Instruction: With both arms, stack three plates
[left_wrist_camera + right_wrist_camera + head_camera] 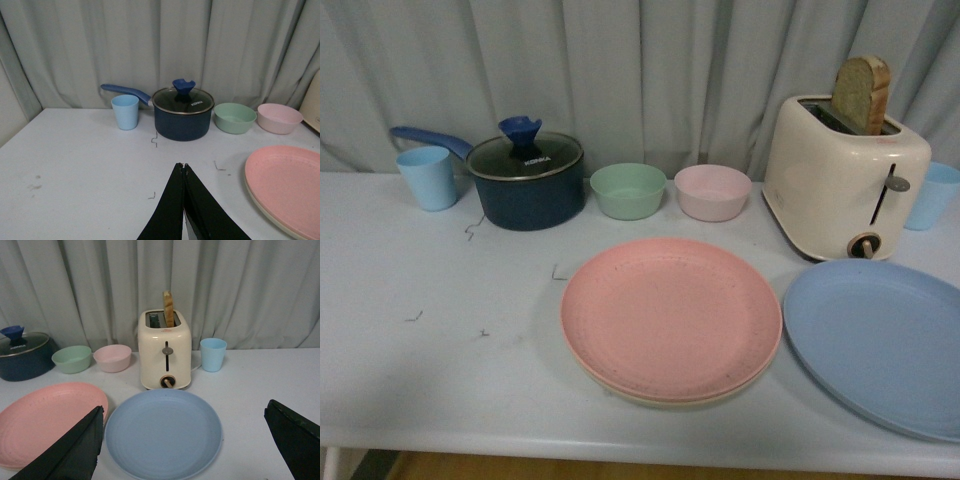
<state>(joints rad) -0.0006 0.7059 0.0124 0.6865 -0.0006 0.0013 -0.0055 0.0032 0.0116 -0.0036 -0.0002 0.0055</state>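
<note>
In the front view the pink plate (670,315) lies on top of the beige plate (660,402), of which only a thin rim shows. The blue plate (880,340) lies by itself on the table to their right, in front of the toaster. Neither arm appears in the front view. My left gripper (183,165) is shut with nothing in it, above bare table to the left of the pink plate (287,187) and the beige rim (262,209). My right gripper (184,411) is open and empty, its fingers spread wide on either side of the blue plate (162,432), above it. The pink plate (47,415) lies beside it.
A cream toaster (845,185) with a bread slice stands behind the blue plate, a blue cup (932,195) beside it. Along the back are a green bowl (628,190), a pink bowl (712,192), a dark blue lidded pot (528,180) and another blue cup (426,177).
</note>
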